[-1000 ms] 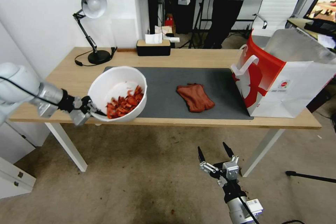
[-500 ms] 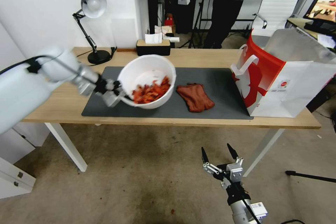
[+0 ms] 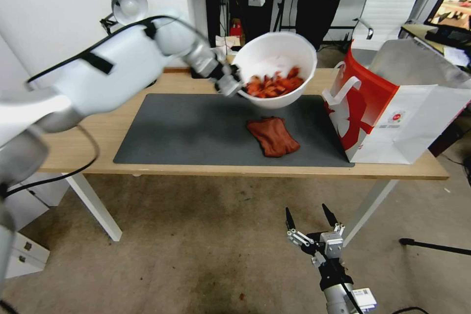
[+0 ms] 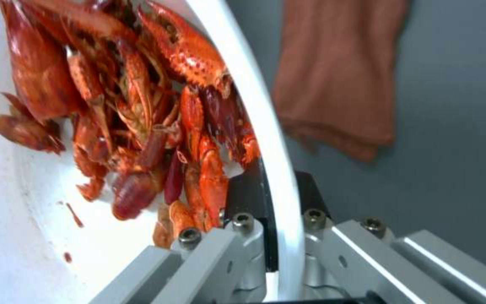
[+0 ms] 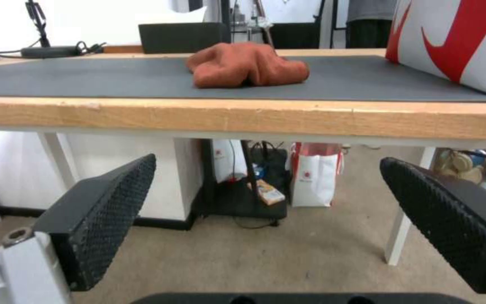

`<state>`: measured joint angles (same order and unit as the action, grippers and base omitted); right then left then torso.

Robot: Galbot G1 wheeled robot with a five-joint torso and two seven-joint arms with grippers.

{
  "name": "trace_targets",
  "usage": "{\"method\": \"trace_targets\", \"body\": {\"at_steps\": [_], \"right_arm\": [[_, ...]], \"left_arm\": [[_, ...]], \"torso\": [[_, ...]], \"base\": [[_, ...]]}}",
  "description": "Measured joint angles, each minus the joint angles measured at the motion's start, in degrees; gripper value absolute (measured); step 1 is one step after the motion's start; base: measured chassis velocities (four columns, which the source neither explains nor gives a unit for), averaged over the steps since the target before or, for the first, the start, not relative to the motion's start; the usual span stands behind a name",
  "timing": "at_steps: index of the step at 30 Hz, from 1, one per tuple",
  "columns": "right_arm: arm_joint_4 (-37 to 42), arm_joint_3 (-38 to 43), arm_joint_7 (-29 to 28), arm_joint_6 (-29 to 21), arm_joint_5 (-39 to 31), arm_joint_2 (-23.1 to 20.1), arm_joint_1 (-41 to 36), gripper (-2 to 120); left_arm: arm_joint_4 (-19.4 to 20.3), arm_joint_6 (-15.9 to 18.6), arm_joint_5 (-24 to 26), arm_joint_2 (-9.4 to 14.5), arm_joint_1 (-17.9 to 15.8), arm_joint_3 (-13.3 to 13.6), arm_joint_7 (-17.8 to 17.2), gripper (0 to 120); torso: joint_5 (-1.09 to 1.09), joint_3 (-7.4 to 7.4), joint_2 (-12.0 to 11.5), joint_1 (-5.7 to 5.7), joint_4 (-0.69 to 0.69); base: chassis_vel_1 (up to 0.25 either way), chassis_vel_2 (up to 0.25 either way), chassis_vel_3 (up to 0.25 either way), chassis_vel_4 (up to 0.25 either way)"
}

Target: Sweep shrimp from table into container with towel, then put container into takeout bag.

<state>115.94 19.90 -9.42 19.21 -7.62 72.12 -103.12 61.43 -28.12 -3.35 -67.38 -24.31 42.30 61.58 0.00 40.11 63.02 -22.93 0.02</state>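
The left gripper (image 3: pixel 230 83) pinches the container (image 3: pixel 274 69) by its rim, holding the shrimp (image 3: pixel 272 84) aloft above the table (image 3: pixel 88 130) — seemingly bound for the takeout bag (image 3: pixel 392 103). The towel (image 3: pixel 273 136) lies on the mat, while the right gripper (image 3: pixel 314 218) waits below the table edge — fingers spread, empty.

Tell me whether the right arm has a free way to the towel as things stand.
Probably yes. The right end effector hangs open below the table edge, in front of the towel, which lies bare on the mat; the left end effector holds the container higher, farther back.

The left arm (image 3: pixel 113 66) is a thick glossy white shell with a black band and a thin black cable, ending in a silver wrist. The left gripper (image 4: pixel 274 219) has silver aluminium links with dark hex screws and black pads. The right gripper (image 3: pixel 314 221) carries 2 black pointed fingers (image 5: pixel 108 211) with knurled pads.
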Motion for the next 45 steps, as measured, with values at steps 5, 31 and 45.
{"method": "trace_targets", "body": {"at_steps": [5, 31, 45], "right_arm": [[-0.2, 0.4, 0.0, 0.4, 0.3, 0.4, -0.4, 100], [-1.4, 1.2, 0.0, 1.8, 0.5, 1.2, -1.0, 100], [-2.3, 1.5, 0.0, 3.3, 0.3, 1.2, -1.5, 100]], "left_arm": [[-6.0, 0.1, -0.1, -5.3, -1.3, -0.3, -0.9, 0], [-21.5, 2.4, 5.7, -24.0, -6.5, -0.2, -13.0, 0], [-17.5, 5.5, 13.2, -25.0, -9.5, 6.8, -15.1, 0]], "torso": [[0.01, 0.0, 0.0, 0.0, -0.02], [0.01, -0.01, 0.0, 0.01, -0.02], [0.0, -0.01, 0.0, 0.02, -0.01]], "base": [[0.0, 0.0, 0.0, 0.0], [0.0, 0.0, 0.0, 0.0], [0.0, 0.0, 0.0, 0.0]]}}
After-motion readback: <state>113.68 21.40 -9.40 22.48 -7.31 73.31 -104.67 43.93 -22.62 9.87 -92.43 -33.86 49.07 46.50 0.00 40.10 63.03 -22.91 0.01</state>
